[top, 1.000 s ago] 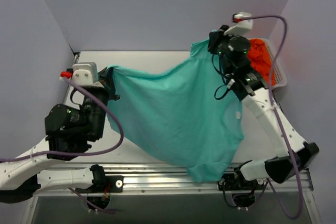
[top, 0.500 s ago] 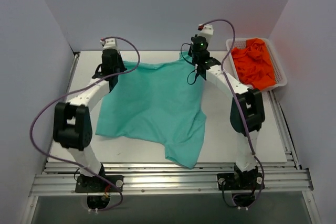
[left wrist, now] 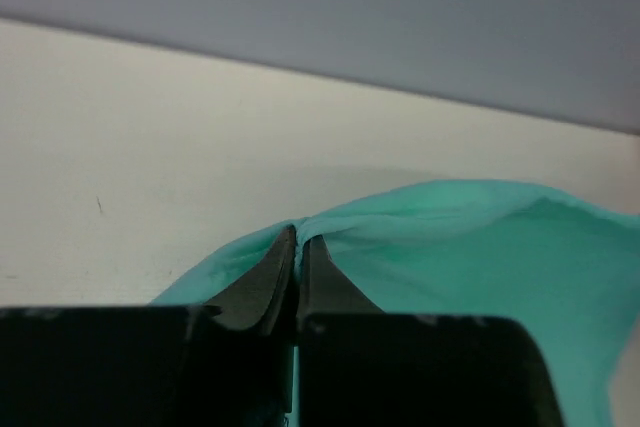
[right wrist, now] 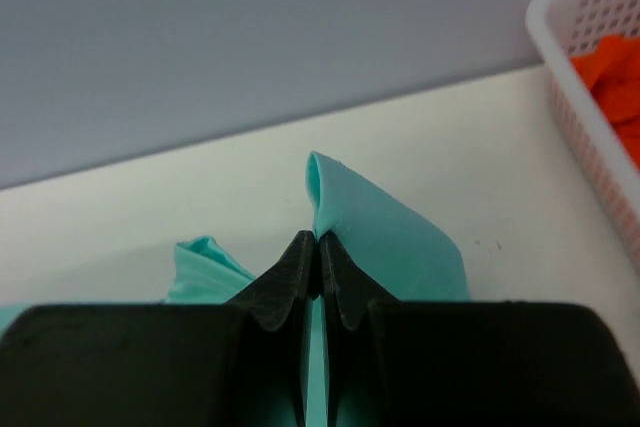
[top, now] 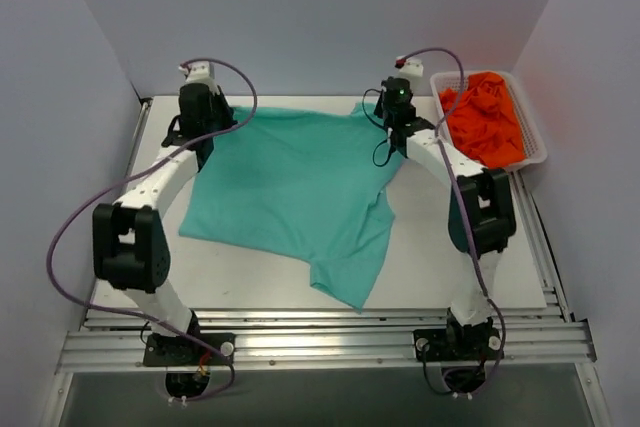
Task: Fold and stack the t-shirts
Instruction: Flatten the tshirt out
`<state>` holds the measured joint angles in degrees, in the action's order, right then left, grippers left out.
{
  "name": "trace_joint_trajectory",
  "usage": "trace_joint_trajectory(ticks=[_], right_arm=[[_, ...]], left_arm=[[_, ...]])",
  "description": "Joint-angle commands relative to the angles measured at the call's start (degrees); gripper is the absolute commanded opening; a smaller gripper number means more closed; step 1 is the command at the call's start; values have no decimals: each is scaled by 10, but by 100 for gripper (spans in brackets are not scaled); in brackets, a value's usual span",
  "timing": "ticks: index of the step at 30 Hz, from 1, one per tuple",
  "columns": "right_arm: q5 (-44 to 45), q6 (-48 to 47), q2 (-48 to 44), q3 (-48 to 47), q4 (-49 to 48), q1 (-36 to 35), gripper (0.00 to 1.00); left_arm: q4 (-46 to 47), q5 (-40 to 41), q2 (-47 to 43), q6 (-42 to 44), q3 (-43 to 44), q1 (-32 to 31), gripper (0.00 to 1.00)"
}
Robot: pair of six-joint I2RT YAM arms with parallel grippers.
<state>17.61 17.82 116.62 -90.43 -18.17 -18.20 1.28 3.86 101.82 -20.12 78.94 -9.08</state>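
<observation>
A teal-green t-shirt (top: 290, 182) is held spread in the air over the white table, one part trailing toward the front edge. At its far left corner my left gripper (top: 215, 127) is shut on the cloth; the left wrist view shows teal fabric (left wrist: 450, 247) pinched between the black fingers (left wrist: 265, 282). My right gripper (top: 392, 132) is shut on the far right corner, where a fold of teal cloth (right wrist: 385, 227) rises from the closed tips. Orange t-shirts (top: 485, 127) lie bunched in the white basket (top: 536, 147) at the back right.
The basket's mesh wall (right wrist: 585, 97) stands just right of the right gripper. Grey walls close in the table at the back and both sides. A metal rail (top: 320, 342) runs along the near edge by the arm bases.
Both arms have carried the teal shirt from mid-air near the front out to the back of the table and lowered it. Between the last two frames the grippers moved apart, stretching the far edge.
</observation>
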Motion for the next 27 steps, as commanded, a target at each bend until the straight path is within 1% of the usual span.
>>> trace_joint_trajectory(ticks=[1,2,3,4,5,6,7,9,10,12,13,14,15,16,18,21,22,25,26,27], right_arm=[[-40,-15,-240,68,-129,-9,0],[-49,-20,-279,87,-136,-10,0],[-54,-28,-315,105,-153,-22,0],[-43,-52,-395,148,-167,-32,0],[-36,-66,-437,173,-205,-55,0],[-36,-79,-474,197,-217,-66,0],[-47,-96,-548,228,-225,-75,0],[-66,-108,-614,244,-227,-96,0],[-98,-112,-671,248,-223,-99,0],[-132,-111,-721,247,-219,-100,0],[-162,-110,-761,241,-216,-100,0],[-170,-109,-779,234,-209,-99,0],[-185,-105,-804,225,-202,-98,0],[-214,-102,-813,208,-198,-98,0],[-240,-87,-833,192,-192,-92,0],[-262,-67,-843,149,-169,-65,0],[-261,-62,-841,138,-162,-43,0],[-258,-45,-813,93,-117,-3,0],[-260,-39,-797,64,-99,3,0],[-262,-35,-760,47,-79,8,0]], left_arm=[[35,3,-206,56,-15,-38,2],[29,10,-241,68,-20,-51,2],[19,18,-271,82,-26,-84,2],[14,26,-331,104,-33,-99,2],[12,25,-362,114,-38,-127,2],[19,15,-423,122,-45,-141,2],[25,5,-449,135,-59,-153,2],[18,-12,-521,141,-56,-186,2],[15,-17,-542,142,-54,-192,2],[9,-72,-592,140,-43,-199,2],[6,-89,-606,134,-37,-200,2],[3,-120,-619,133,-28,-202,2],[4,-134,-640,127,-25,-204,2],[5,-147,-650,122,-21,-205,2],[10,-180,-672,109,-12,-205,2],[9,-197,-689,99,2,-204,2],[9,-197,-690,100,3,-202,2],[6,-169,-683,109,4,-197,2],[2,-154,-674,111,3,-197,2],[-2,-126,-668,112,-2,-197,2]])
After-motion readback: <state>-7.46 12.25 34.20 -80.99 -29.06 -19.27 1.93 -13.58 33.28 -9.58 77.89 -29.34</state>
